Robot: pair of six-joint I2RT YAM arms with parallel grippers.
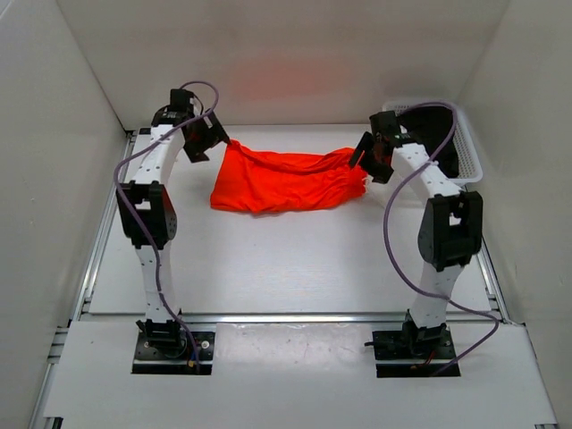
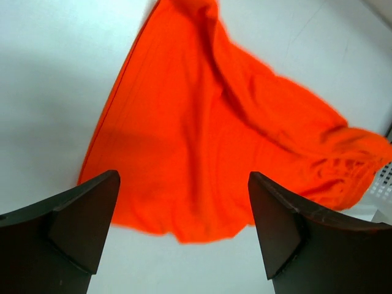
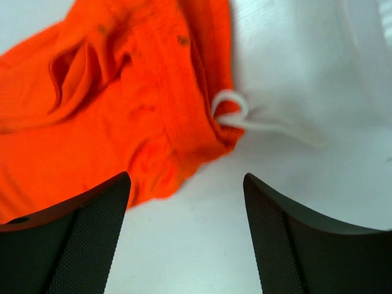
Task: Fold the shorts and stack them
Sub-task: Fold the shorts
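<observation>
**Shorts spread on counter, both hands open above the ends**

Top view: the shorts [image 1: 286, 181] lie on the white counter [image 1: 286, 268], toward 12 o'clock of its middle, as a wide, rumpled orange-red band running from 9 to 3 o'clock. They look doubled over, though I cannot count the layers. Far edge is drawn up to a point at each end; the near edge sags toward 6 o'clock and is fuller at the 9 o'clock side.

Left hand [image 1: 214, 143] sits at the shorts' 10 o'clock corner, at the fabric's tip; contact cannot be told from above. In its wrist view the left hand [image 2: 182, 177] is spread wide, and the dark fingers [image 2: 73, 226] have nothing between them. The cloth lies flat beyond them and narrows to a tip toward 12 o'clock.

Right hand [image 1: 365, 154] sits at the 2 o'clock corner. In its wrist view the right hand [image 3: 187, 180] is likewise wide open and holds nothing. The gathered waistband [image 3: 184, 104] lies beyond, toward 11 o'clock, and the white drawstring [image 3: 229, 110] loops out from it onto bare counter toward 3 o'clock.

A white perforated basket [image 1: 469, 170] stands at the counter's 2 o'clock corner, just beside the right arm and apart from the shorts. Its contents look dark and I cannot identify them.
</observation>
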